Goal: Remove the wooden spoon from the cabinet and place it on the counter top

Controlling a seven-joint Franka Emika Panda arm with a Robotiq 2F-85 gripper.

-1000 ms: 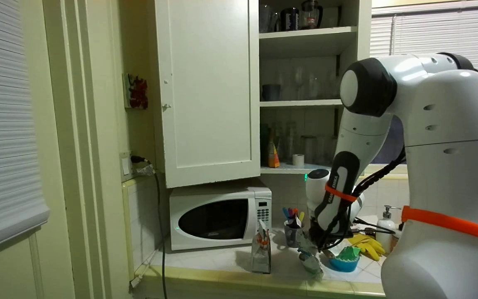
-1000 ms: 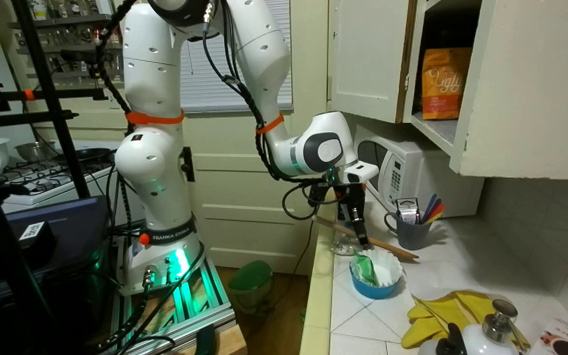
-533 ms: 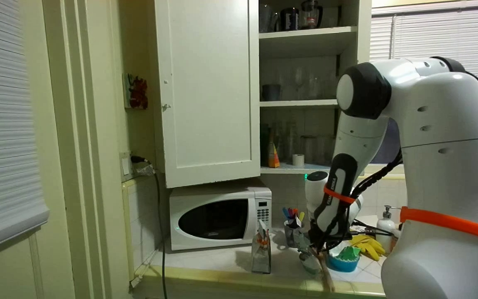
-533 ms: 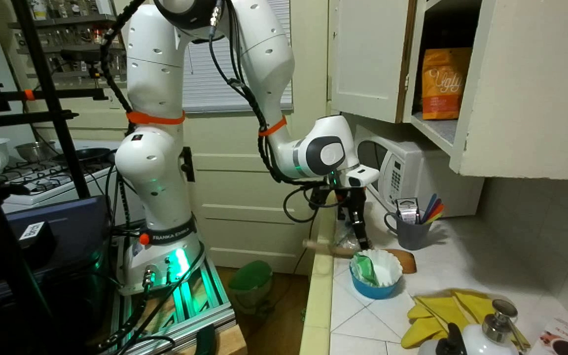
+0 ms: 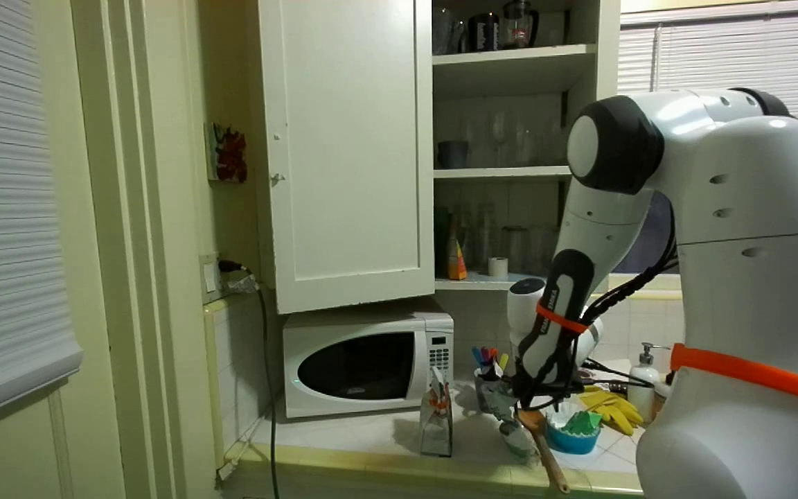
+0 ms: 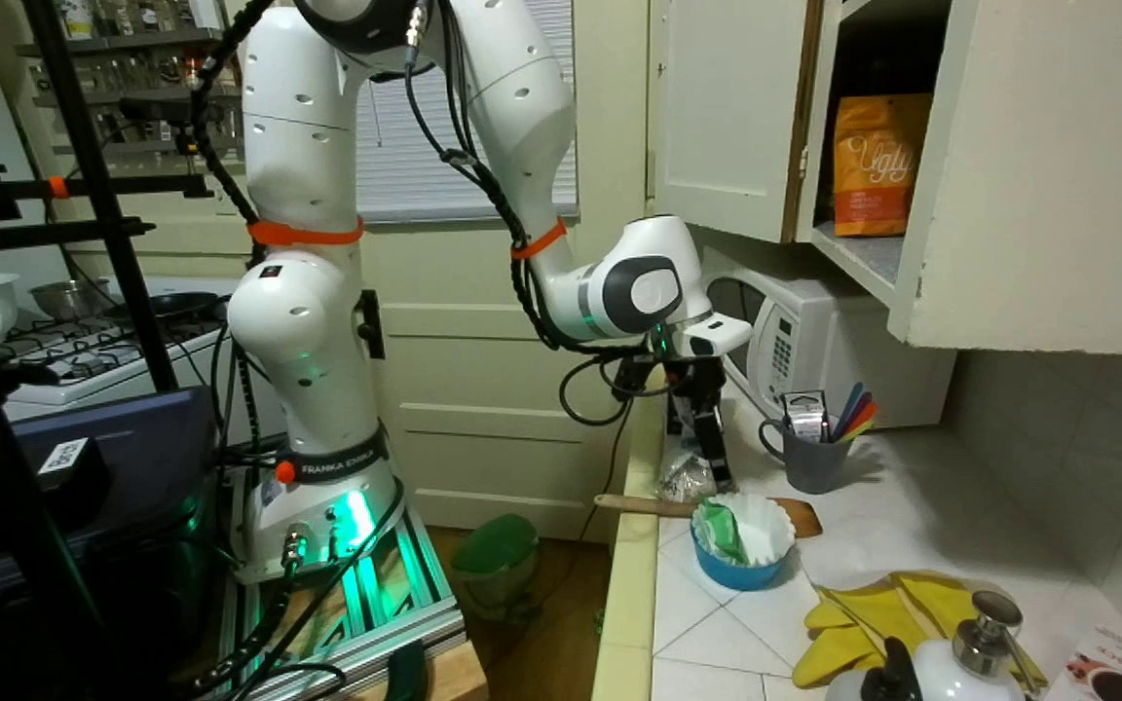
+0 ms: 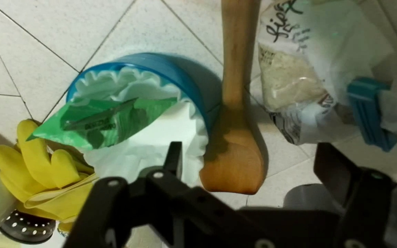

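Note:
The wooden spoon (image 7: pixel 233 162) lies on the tiled counter top (image 6: pixel 707 652), its broad end toward the wall. In both exterior views its handle (image 6: pixel 644 505) sticks out over the yellow front edge. My gripper (image 7: pixel 248 158) is open above the spoon's broad end, jaws wide apart. That end shows between the fingers in the wrist view, nearer the left one and touching neither as far as I can see. The white cabinet (image 5: pixel 354 152) has its door standing open above the microwave.
Beside the spoon sits a blue bowl (image 6: pixel 738 576) with a white liner and green packet. A clipped clear bag (image 7: pixel 288 79) lies on the spoon's other side. Nearby are a grey mug (image 6: pixel 817 465), yellow gloves (image 6: pixel 887 623), a standing bag (image 5: pixel 436 426) and the microwave (image 5: pixel 364 364).
A second ago the spoon was held, tilted, in the gripper. The jaws have opened and the spoon has dropped flat onto the counter. The arm dipped slightly, then rose a little.

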